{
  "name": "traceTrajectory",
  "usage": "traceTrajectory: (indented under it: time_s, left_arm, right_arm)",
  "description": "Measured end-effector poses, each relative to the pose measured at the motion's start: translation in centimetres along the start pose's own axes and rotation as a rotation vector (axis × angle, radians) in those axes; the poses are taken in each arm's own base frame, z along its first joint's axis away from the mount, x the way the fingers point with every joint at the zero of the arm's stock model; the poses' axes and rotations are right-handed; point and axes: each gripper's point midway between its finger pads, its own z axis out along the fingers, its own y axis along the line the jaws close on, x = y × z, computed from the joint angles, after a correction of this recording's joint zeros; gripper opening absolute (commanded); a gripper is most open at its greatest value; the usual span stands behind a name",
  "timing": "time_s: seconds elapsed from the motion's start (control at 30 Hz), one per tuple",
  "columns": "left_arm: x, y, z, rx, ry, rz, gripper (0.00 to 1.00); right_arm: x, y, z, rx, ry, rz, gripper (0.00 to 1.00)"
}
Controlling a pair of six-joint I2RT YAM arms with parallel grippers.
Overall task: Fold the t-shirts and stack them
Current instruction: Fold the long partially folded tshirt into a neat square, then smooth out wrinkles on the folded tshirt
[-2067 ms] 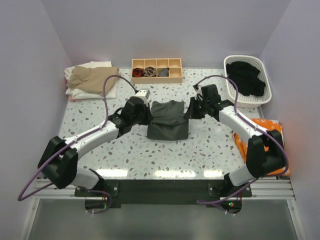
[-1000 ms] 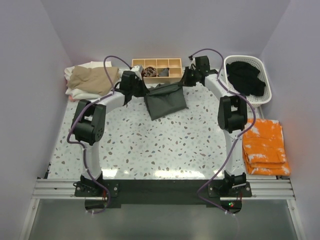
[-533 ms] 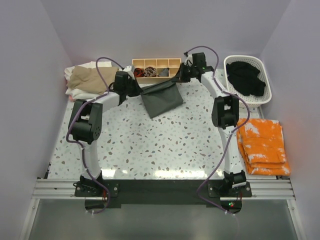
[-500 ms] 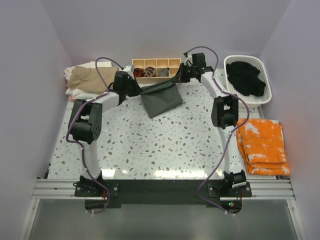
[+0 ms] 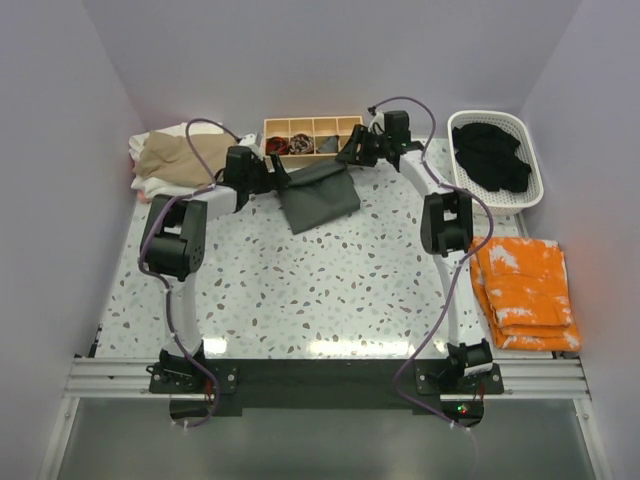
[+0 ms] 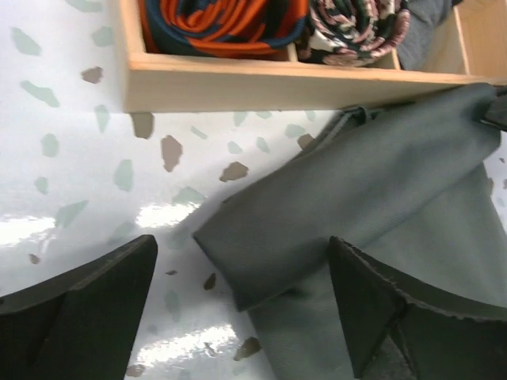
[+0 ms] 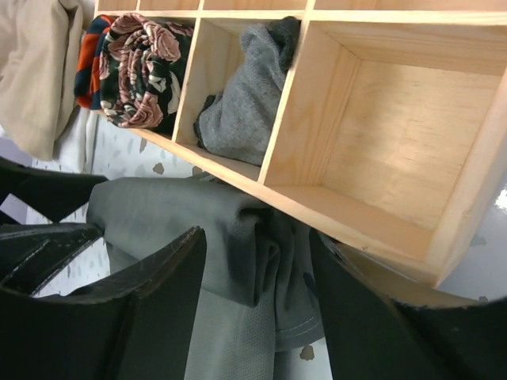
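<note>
charcoal t-shirt touches wooden tray (wrist views only)

Left claw, right claw now open, grey t-shirt released

Looks down on a folded charcoal-grey t-shirt lying on the speckled table, far edge against the front wall of a wooden tray. Sees rolled bundles inside: an orange-and-blue bundle and a pink-patterned bundle. Frames the t-shirt's near corner between the spread fingers of the left gripper, nothing pinched.
</note>
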Motion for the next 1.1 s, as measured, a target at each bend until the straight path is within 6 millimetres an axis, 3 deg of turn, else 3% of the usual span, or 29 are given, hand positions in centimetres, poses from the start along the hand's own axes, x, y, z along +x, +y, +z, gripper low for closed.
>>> traceTrajectory:
  time_s: [0.17, 0.3, 0.5, 0.6, 0.7, 0.87, 1.0, 1.1]
  left_arm:
    - [-1.5, 1.7, -0.2, -0.068, -0.052, 0.004, 1.00]
    - [-4.0, 1.9, -1.8, -0.110, -0.109, 0.030, 1.00]
    - [-9.9, -3.0, -6.5, 0.014, -0.231, 0.067, 1.00]
    - [-10.3, -5.5, -8.4, 0.100, -0.246, 0.079, 1.00]
    - [-8.0, -8.1, -8.7, 0.190, -0.205, 0.086, 1.00]
    - [-1.1, -11.1, -6.9, 0.316, -0.054, 0.068, 1.00]
    - [2.6, -11.5, -5.2, 0.356, 0.024, 0.041, 1.00]
    - [3.5, -10.9, -4.1, 0.358, 0.033, 0.033, 1.00]
  right_arm:
    - [-0.1, 0.1, -0.4, -0.002, -0.030, -0.023, 0.62]
    - [-0.9, -0.1, -2.0, 0.038, -0.075, -0.059, 0.62]
    - [-4.0, 3.1, -7.1, 0.026, -0.152, -0.116, 0.60]
    - [-4.7, 5.2, -9.5, -0.002, -0.175, -0.140, 0.56]
    - [-3.1, 7.0, -10.6, -0.037, -0.147, -0.155, 0.49]
    - [2.1, 8.3, -8.4, -0.080, -0.026, -0.154, 0.47]
    - [7.0, 8.8, -5.4, -0.110, 0.083, -0.145, 0.47]
    - [9.8, 8.6, -3.5, -0.118, 0.142, -0.137, 0.47]
